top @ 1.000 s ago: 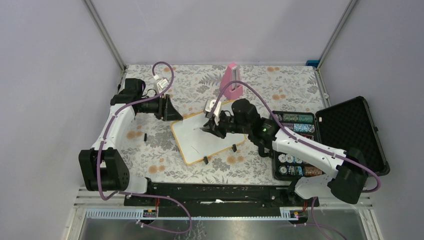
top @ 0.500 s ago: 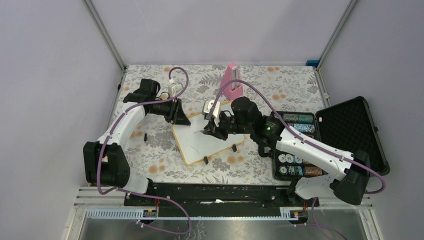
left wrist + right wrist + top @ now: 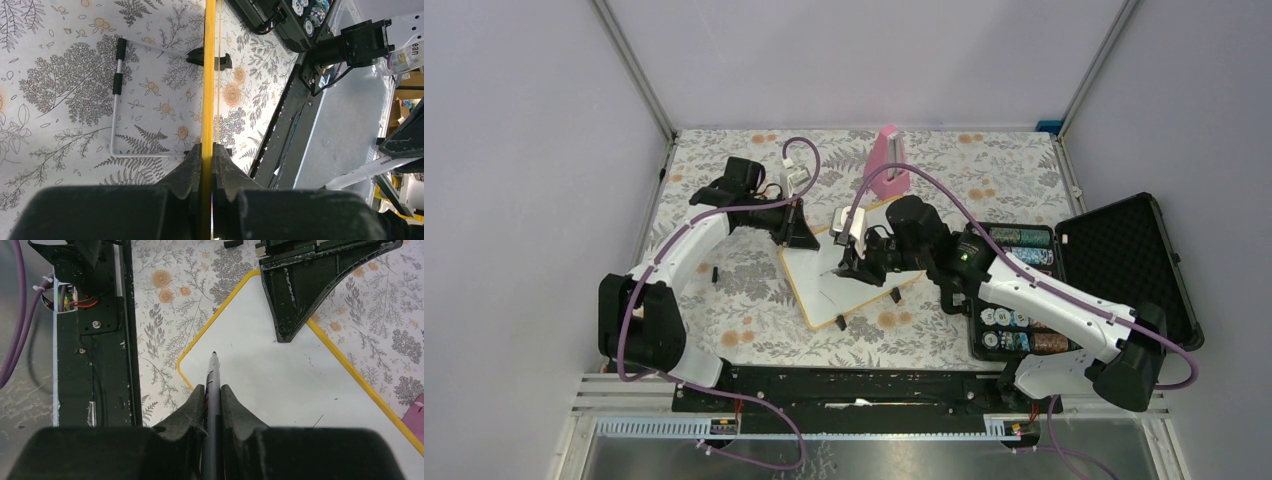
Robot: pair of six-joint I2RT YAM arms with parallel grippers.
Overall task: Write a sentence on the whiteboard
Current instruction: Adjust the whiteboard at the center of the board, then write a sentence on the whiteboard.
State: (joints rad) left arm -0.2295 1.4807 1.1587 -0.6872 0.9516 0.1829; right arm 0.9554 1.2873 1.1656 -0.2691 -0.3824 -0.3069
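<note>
Left fingers (image 3: 804, 238) are pinching the yellow rim of the whiteboard (image 3: 824, 290) at its 10 o'clock corner; the left wrist view shows the rim edge-on between them. The whiteboard sits skewed at mid-counter (image 3: 724, 290). Right fingers (image 3: 852, 262), reaching in from 3 o'clock, are clamped on a black marker (image 3: 213, 371). Its tip is over the white surface, contact unconfirmed. An open black case (image 3: 1124, 250) stands at 3 o'clock.

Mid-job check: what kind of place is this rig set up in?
Most likely an enclosed lab test booth: plain lilac walls on metal corner posts, a floral cloth as the work surface, and staged props, a whiteboard and an open black case.
</note>
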